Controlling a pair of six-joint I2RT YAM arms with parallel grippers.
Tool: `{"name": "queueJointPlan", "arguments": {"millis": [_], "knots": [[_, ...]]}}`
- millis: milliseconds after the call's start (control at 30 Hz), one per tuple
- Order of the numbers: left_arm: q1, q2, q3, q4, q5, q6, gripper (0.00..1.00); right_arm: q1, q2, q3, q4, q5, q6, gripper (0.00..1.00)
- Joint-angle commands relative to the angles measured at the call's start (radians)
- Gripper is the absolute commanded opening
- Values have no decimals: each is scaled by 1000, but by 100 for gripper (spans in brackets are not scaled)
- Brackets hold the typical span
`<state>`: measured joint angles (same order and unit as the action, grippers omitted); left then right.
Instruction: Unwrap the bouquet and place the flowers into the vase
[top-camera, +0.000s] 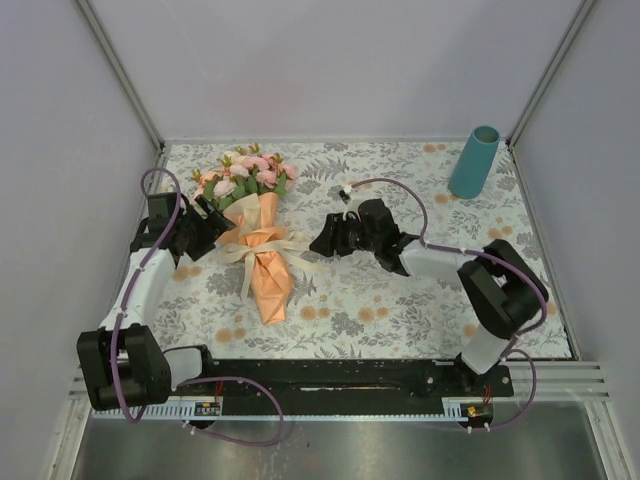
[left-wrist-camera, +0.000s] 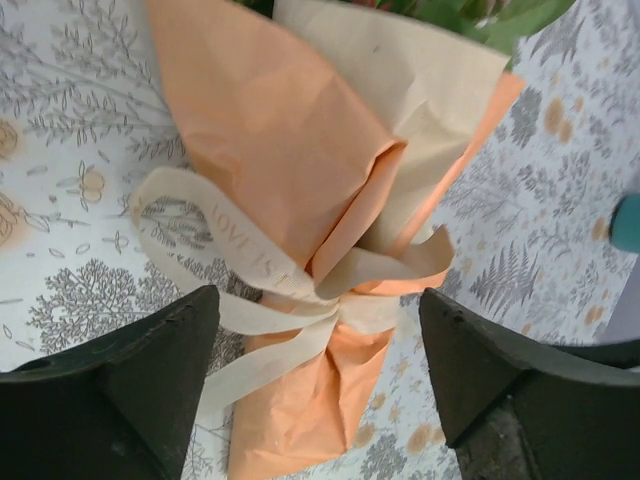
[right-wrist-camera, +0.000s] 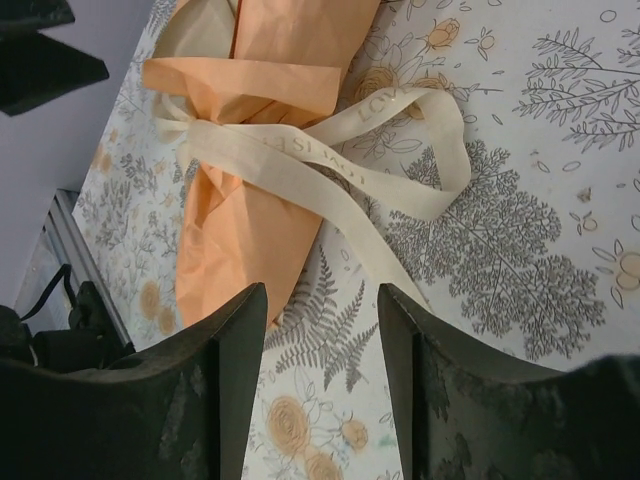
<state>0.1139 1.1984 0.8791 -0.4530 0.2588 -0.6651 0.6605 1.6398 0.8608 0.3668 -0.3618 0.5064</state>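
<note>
One bouquet (top-camera: 255, 235), lying flat left of centre on the floral-printed surface (top-camera: 400, 310). Flowers (top-camera: 248, 172) bunched at the far end, with pink, peach and cream heads and green leaves. Creased tan-orange kraft paper (top-camera: 268, 280) folded to a cone, point toward the arms. Tied at the waist with one cream lettered ribbon (top-camera: 262, 250), loops and tails loose. Left gripper (top-camera: 213, 232) just beside the wrap, jaws spread wide, empty. Right gripper (top-camera: 322, 238) near the ribbon tails, jaws partly apart, holding nothing. One smooth teal cylinder vase (top-camera: 474, 162) at the far right corner, well apart.
</note>
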Motion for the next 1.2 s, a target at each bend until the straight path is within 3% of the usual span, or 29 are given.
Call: {"name": "queueJointPlan", "arguments": {"millis": [0, 267, 533, 1167], "knots": [[0, -43, -54, 37, 60, -25, 88, 25, 126, 127, 69, 15, -45, 57], [-2, -53, -80, 25, 57, -30, 98, 59, 319, 256, 126, -29, 1, 57], [0, -14, -83, 46, 117, -31, 99, 68, 425, 302, 221, -28, 102, 56], [0, 47, -72, 37, 109, -24, 99, 94, 546, 348, 291, -98, 141, 61]]}}
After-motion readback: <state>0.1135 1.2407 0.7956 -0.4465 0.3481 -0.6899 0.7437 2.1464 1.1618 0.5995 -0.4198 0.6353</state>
